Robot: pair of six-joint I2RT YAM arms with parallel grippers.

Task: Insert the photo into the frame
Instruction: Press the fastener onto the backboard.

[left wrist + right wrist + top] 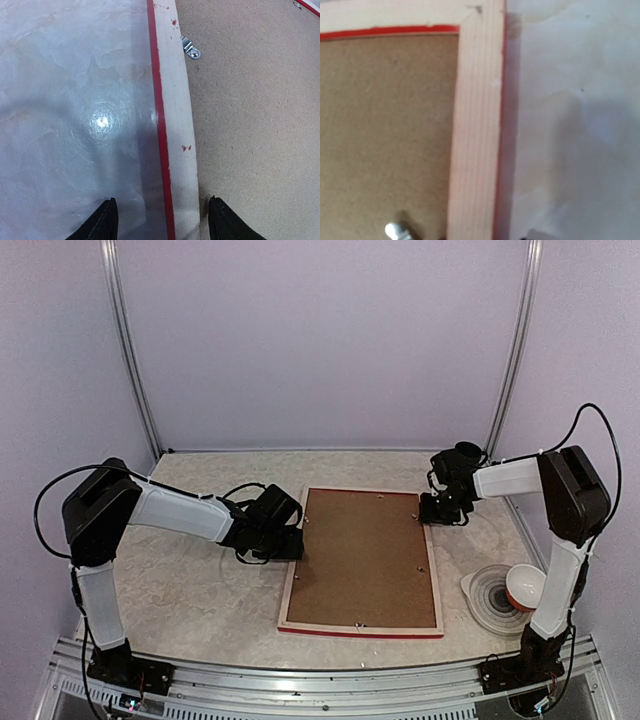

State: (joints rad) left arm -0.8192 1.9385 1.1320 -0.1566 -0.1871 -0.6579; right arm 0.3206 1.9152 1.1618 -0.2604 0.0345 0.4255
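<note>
We see a pale, marbled beige tabletop (180, 590) with a slight sheen. Lying flat near its middle is a large rectangular picture frame (177, 125), face down, with its pale bare-wood back upward and red showing along its outer edges. A plain brown backing board (365, 555) fills the frame's opening. Toward the near right corner, close to the frame but apart from it, sits a round white plate with grey rings (487, 602). It carries a tilted white bowl with a red outside (524, 586).
</note>
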